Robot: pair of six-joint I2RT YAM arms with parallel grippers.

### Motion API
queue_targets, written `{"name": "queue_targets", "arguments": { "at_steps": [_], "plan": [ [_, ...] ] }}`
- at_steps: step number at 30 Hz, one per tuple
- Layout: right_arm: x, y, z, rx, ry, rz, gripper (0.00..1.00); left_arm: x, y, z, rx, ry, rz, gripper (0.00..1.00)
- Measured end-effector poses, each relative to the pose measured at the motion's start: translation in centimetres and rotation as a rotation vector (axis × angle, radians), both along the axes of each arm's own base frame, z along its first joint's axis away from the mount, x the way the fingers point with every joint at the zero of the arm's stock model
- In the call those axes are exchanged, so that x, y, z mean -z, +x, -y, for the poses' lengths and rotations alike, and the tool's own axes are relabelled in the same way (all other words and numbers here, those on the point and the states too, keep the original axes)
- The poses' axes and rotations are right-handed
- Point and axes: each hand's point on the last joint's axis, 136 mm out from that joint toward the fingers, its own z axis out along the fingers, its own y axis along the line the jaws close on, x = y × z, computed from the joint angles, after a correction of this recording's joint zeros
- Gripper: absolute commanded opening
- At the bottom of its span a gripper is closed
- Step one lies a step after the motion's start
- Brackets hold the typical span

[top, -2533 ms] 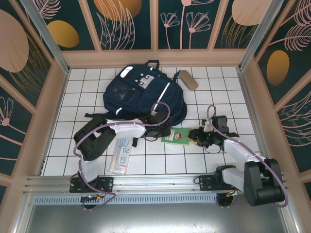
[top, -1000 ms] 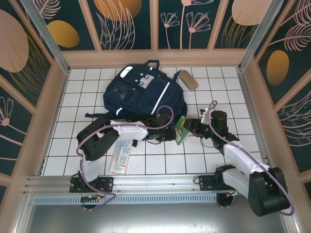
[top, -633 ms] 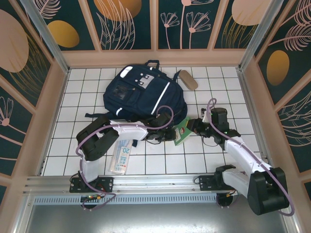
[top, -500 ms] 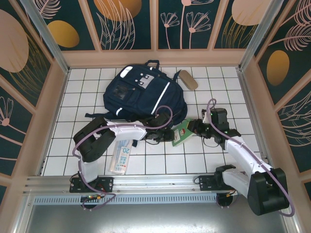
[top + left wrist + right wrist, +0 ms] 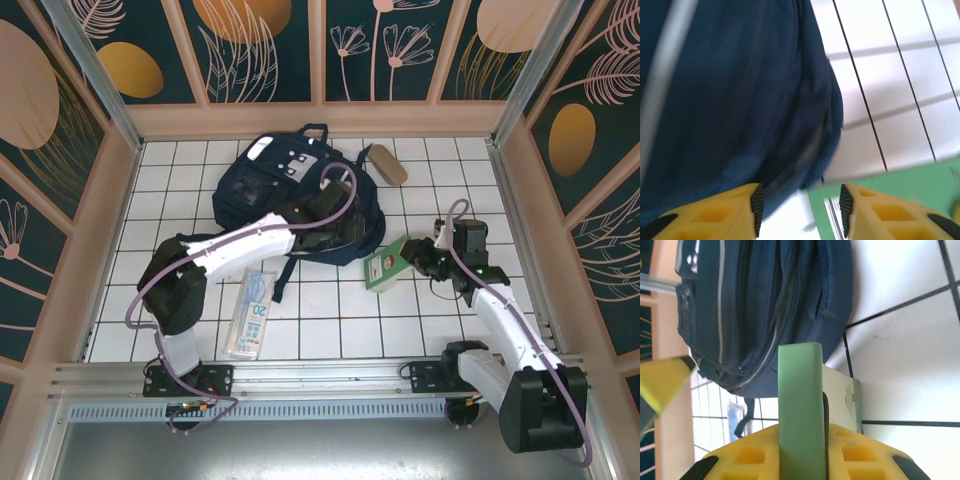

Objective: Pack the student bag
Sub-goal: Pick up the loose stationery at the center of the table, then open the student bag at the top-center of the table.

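The student bag (image 5: 262, 192), a large navy backpack with grey patches and a white stripe, lies at the back middle of the tiled floor. My left gripper (image 5: 338, 228) hovers over its lower right edge. In the left wrist view that gripper (image 5: 800, 207) is open, nothing between its pads, with the bag's (image 5: 730, 100) fabric just ahead and a green book (image 5: 900, 185) below right. My right gripper (image 5: 418, 256) is shut on the green book (image 5: 386, 266), right of the bag. The right wrist view shows the book (image 5: 799, 390) edge-on between the fingers, facing the bag's (image 5: 755, 305) zipped side.
A clear plastic sleeve marked 20 (image 5: 250, 312) lies on the tiles at front left. A tan case (image 5: 388, 164) rests beside the bag at the back right. Dark patterned walls enclose the floor, and a metal rail (image 5: 320, 375) runs along the front.
The left gripper left the book's side, moved back onto the bag's lower right edge and opened wider. The right gripper closed on the green book and lifted it.
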Motion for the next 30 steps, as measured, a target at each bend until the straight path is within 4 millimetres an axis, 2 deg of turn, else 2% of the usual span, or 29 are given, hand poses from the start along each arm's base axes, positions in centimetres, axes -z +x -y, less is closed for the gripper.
{"name": "queue_targets", "arguments": {
  "at_steps": [3,6,12,15,17,18,22,27,30],
  "plan": [
    [-0.8,0.5,0.8,0.035,0.03,0.012,0.0,-0.6,3.3,-0.4,-0.027,0.085,0.081,0.48],
    [-1.3,0.9,1.3,0.058,0.054,0.024,0.0,0.4,5.5,-0.6,-0.032,0.198,0.124,0.51],
    [-2.0,1.3,1.5,0.074,0.092,0.033,0.0,3.8,8.0,-0.2,0.015,0.379,0.15,0.57],
    [-2.3,1.4,1.7,0.08,0.103,0.04,0.0,5.3,8.6,0.2,0.044,0.438,0.146,0.56],
    [-2.5,1.6,1.9,0.085,0.107,0.047,0.0,6.3,8.9,0.1,0.055,0.478,0.143,0.5],
    [-2.7,1.7,2.0,0.09,0.107,0.053,0.0,6.7,9.0,0.0,0.062,0.498,0.141,0.43],
    [-3.8,2.2,2.5,0.1,0.114,0.082,0.0,7.5,9.1,-0.1,0.078,0.542,0.146,0.01],
    [-5.7,2.9,2.5,0.094,0.14,0.127,0.0,6.8,9.1,-0.1,0.081,0.564,0.168,0.0],
    [-6.5,3.3,2.5,0.092,0.156,0.151,0.0,5.6,9.1,-0.2,0.077,0.545,0.172,0.0]
  ]
}}
